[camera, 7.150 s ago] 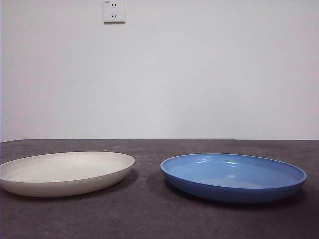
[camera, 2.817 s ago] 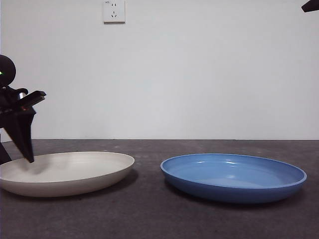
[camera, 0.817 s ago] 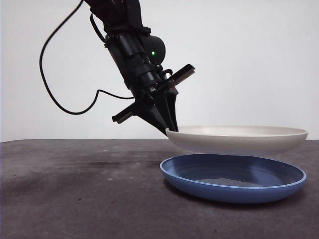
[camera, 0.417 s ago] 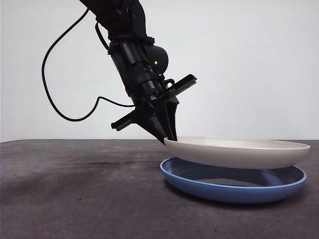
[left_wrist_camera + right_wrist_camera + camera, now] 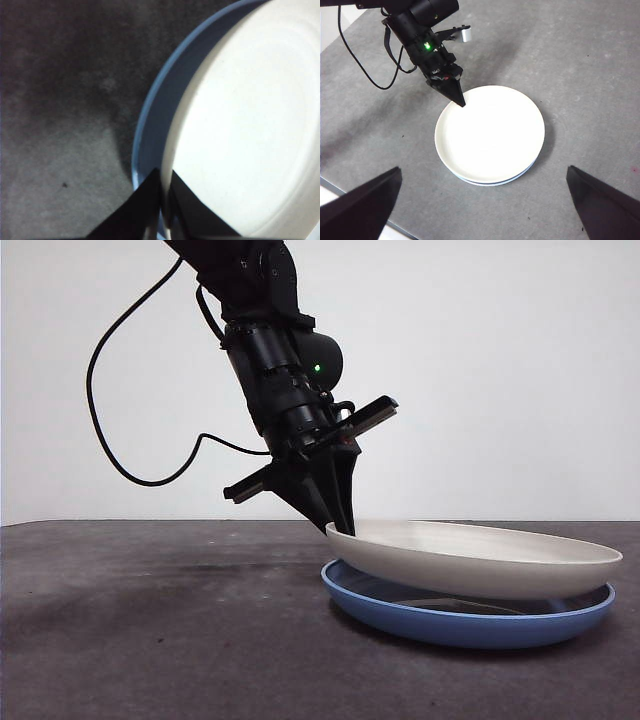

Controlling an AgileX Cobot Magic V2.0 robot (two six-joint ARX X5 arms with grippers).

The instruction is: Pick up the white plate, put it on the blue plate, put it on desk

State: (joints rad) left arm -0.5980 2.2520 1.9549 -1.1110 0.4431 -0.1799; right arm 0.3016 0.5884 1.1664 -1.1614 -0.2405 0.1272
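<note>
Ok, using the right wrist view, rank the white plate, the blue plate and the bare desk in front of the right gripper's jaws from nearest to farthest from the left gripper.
1. White plate: its rim is pinched in the left gripper.
2. Blue plate: directly beneath, only a thin edge showing on the side away from the gripper.
3. Desk strip beyond both plates, between the right gripper's open jaws.

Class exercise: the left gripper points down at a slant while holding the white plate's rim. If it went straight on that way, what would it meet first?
Probably the blue plate, directly beneath the left gripper and the white plate it pinches; the desk lies below that.
</note>
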